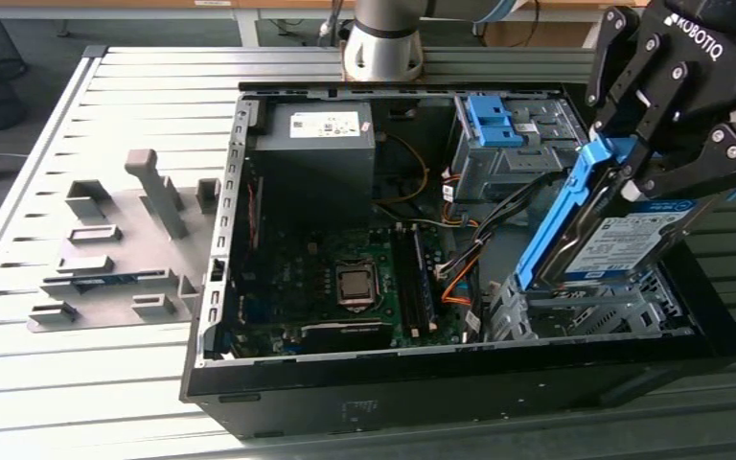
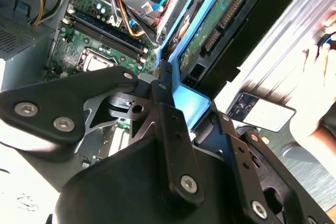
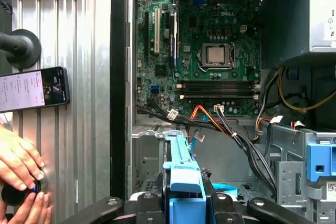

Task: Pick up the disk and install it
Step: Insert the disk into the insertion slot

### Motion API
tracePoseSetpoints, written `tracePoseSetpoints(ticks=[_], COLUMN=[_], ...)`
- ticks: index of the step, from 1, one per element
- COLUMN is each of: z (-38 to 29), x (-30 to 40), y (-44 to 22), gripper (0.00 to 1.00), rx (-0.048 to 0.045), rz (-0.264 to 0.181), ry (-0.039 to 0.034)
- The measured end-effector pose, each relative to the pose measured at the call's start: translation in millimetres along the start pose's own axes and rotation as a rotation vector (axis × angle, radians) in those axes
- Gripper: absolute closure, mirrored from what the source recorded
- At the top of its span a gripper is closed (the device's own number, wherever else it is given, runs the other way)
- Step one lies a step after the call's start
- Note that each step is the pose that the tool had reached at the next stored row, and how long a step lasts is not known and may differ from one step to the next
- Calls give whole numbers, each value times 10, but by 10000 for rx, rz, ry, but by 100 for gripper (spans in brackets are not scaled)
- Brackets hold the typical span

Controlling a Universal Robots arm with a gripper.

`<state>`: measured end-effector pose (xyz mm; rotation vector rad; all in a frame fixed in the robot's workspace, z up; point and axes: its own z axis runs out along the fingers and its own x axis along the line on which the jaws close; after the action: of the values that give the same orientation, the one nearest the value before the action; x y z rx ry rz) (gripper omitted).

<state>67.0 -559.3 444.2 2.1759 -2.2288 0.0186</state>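
The disk [image 1: 621,247], silver with a blue-and-white label and blue side rail, hangs tilted over the open computer case. Its lower end sits in the metal drive cage [image 1: 573,309] at the case's front corner, on the exterior view's right. My gripper [image 1: 627,158] is shut on the disk's upper end, at the blue handle. In the second wrist view the gripper [image 2: 173,94] clamps the blue handle [image 2: 185,97], and the disk's green circuit-board underside [image 2: 210,20] points into the case. The first wrist view has the blue handle [image 3: 181,177] between the fingers [image 3: 152,205].
Inside the case lie the motherboard [image 1: 342,278], a dark power-supply box [image 1: 317,144], loose cables [image 1: 464,259] and a second cage with a blue bracket [image 1: 490,120]. A grey fixture plate [image 1: 119,259] lies on the slatted table. A phone [image 3: 31,87] and a person's hands [image 3: 18,166] are beside the case.
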Motion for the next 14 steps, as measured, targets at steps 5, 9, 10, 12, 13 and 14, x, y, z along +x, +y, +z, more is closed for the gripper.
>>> tracePoseSetpoints(ticks=[5,9,10,12,13,14], z=[20,34,38,46,50,53], x=[0,-1,-2,-2,-2,-2], y=[-12,-12,-13,-13,-13,-13], gripper=[64,64,64,64,64,64], rx=[-1,-3,-4,-4,-4,-4], rz=[2,0,-1,-1,3,16], ry=[-14,-135,-157,-165,-165,-164])
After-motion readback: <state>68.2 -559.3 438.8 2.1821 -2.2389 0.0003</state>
